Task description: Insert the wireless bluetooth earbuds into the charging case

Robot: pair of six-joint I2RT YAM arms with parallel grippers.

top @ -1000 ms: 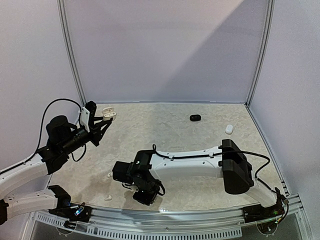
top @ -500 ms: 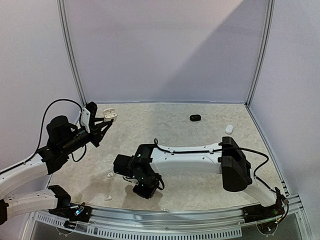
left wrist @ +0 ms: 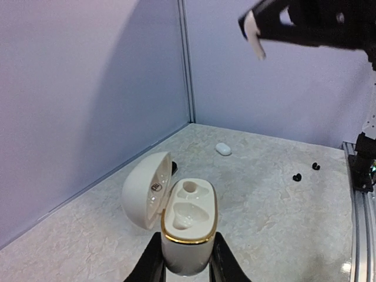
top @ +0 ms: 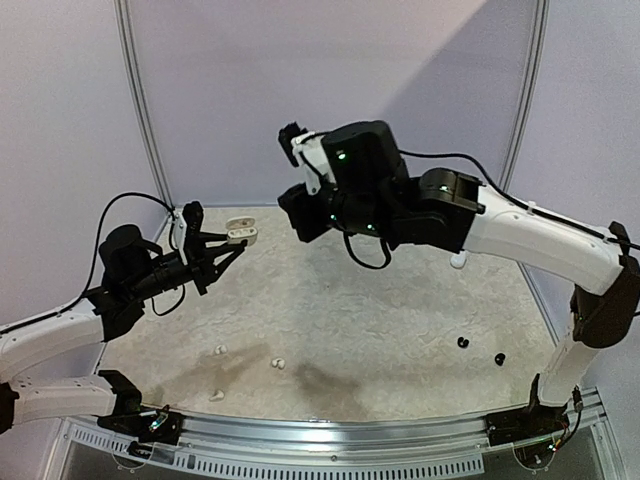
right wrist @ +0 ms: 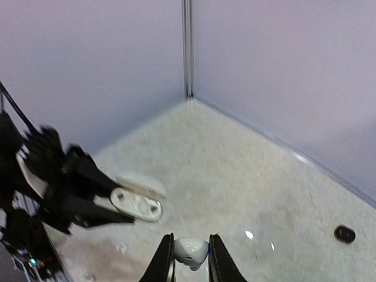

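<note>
My left gripper [left wrist: 187, 259] is shut on the base of an open white charging case [left wrist: 188, 217] with a gold rim. Its lid is swung left and both sockets are empty. In the top view the case [top: 238, 233] hangs above the table's back left. My right gripper [right wrist: 189, 251] is shut on a white earbud [right wrist: 191, 251], high above the table and up and to the right of the case [right wrist: 136, 204]. Three white earbuds [top: 220, 350] [top: 279, 362] [top: 215, 395] lie at the front left. Two black earbuds [top: 462, 342] [top: 499, 358] lie at the front right.
A closed white case [left wrist: 222, 148] lies near the back right wall. A black case [right wrist: 344, 234] lies by the back wall, hidden by the right arm in the top view. Walls enclose the table on three sides, with a metal rail [top: 330, 435] along the front edge.
The right arm has risen from low over the front of the table to high over the back, carrying a white earbud. The left gripper has moved the open case slightly right.
</note>
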